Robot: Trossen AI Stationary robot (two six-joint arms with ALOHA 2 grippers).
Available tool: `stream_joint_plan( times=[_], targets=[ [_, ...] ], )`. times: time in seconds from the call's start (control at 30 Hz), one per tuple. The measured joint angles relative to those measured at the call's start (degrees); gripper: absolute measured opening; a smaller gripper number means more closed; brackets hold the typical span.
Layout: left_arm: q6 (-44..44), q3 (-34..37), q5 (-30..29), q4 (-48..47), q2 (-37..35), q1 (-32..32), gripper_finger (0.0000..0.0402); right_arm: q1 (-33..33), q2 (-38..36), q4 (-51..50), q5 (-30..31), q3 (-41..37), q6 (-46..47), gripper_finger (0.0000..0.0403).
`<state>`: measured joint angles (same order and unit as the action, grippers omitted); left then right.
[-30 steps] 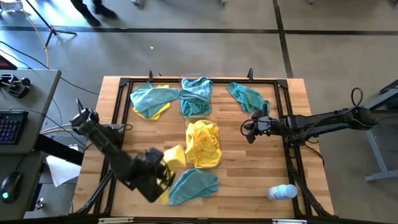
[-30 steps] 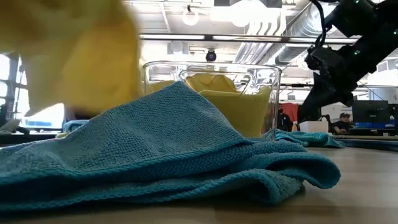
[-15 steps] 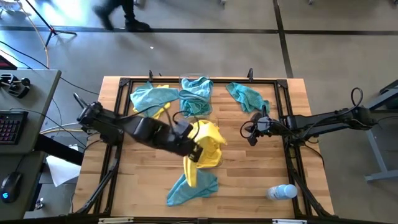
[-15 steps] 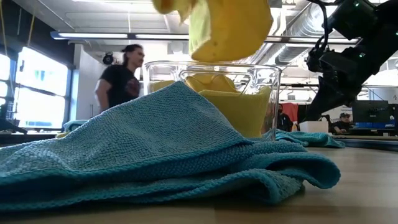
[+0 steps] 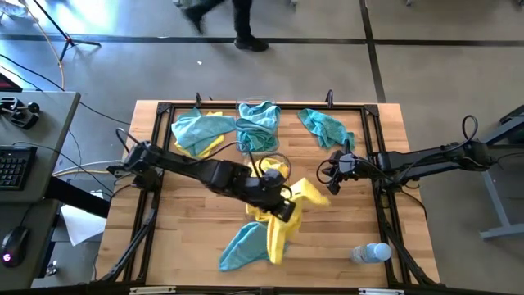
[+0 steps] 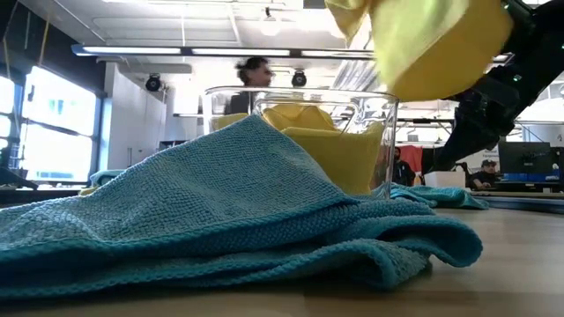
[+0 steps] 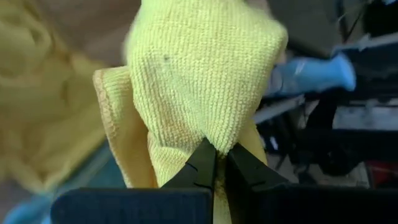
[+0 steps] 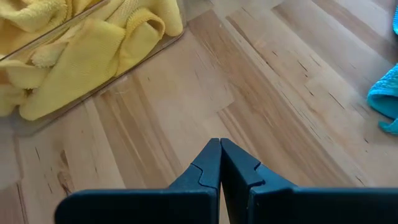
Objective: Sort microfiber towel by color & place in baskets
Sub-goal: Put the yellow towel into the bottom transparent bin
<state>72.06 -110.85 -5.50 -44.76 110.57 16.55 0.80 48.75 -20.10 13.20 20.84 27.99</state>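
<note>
My left gripper (image 5: 284,209) is shut on a bright yellow microfiber towel (image 5: 304,195), just to the right of the clear basket (image 5: 264,174) that holds yellow towels. In the low view this towel (image 6: 432,44) is high above the table. A second clear basket (image 5: 257,127) by the far edge holds teal towels. A teal towel (image 5: 244,246) lies flat near the near edge. More teal and yellow towels (image 5: 201,131) lie far left, and one teal towel (image 5: 323,127) far right. My right gripper (image 5: 333,177) is shut over bare wood at the right. My left gripper pinches a bunched fold (image 7: 208,140) of the yellow towel between its two fingers. The cloth bulges out past the fingertips (image 7: 200,160) and drapes around them, slack. In the low view the towel is lifted clear of the table.
A clear plastic bottle (image 5: 372,252) lies near the near right corner. Black frame rails (image 5: 381,188) run along the table's edges. Bare wood (image 8: 205,81) lies between the yellow basket (image 8: 81,50) and my right gripper. A person (image 5: 237,20) walks past beyond the far edge.
My left gripper has carried the yellow towel from the table's near left area toward the right, across the yellow basket to its right side. The towel has stayed lifted clear and now swings out ahead of the fingers. The person beyond the table has walked rightward.
</note>
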Motion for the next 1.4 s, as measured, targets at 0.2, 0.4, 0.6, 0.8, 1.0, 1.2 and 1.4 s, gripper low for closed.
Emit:
stream_joint_plan(
  times=[0.2, 0.4, 0.6, 0.8, 1.0, 1.2, 1.4],
  targets=[
    [7.6, -6.8, 3.5, -18.3, 1.9, 0.9, 0.0000, 0.0, 0.0, 0.0, -0.2, 0.0, -2.6, 0.0000],
    [11.3, -9.8, 3.7, -32.0, 1.8, -1.6, 0.0000, 0.0, 0.0, 0.1, -0.2, 0.0, -4.4, 0.0000],
    [5.7, -9.8, 5.9, -32.0, 4.7, -6.0, 0.0000, 0.0, 0.0, 0.2, -0.1, 0.0, -5.6, 0.0000],
    [-2.1, -9.8, 0.4, -31.5, 9.3, -8.7, 0.0000, 0.0, 0.0, 0.2, -0.1, 0.0, -5.6, 0.0000],
    [-8.4, -9.7, -11.4, -25.6, 11.9, -7.9, 0.0002, 0.0, 0.0, 0.0, -0.1, 0.0, -5.4, 0.0000],
    [-23.6, -9.7, -11.8, -21.7, 14.3, -4.5, 0.0002, 0.0, 0.0, -0.3, -0.2, 0.0, -4.9, 0.0000],
    [-42.8, -9.7, -12.2, -21.7, 18.0, -1.6, 0.0003, 0.0, 0.0, -0.4, -0.3, 0.0, -5.0, 0.0000]
  ],
)
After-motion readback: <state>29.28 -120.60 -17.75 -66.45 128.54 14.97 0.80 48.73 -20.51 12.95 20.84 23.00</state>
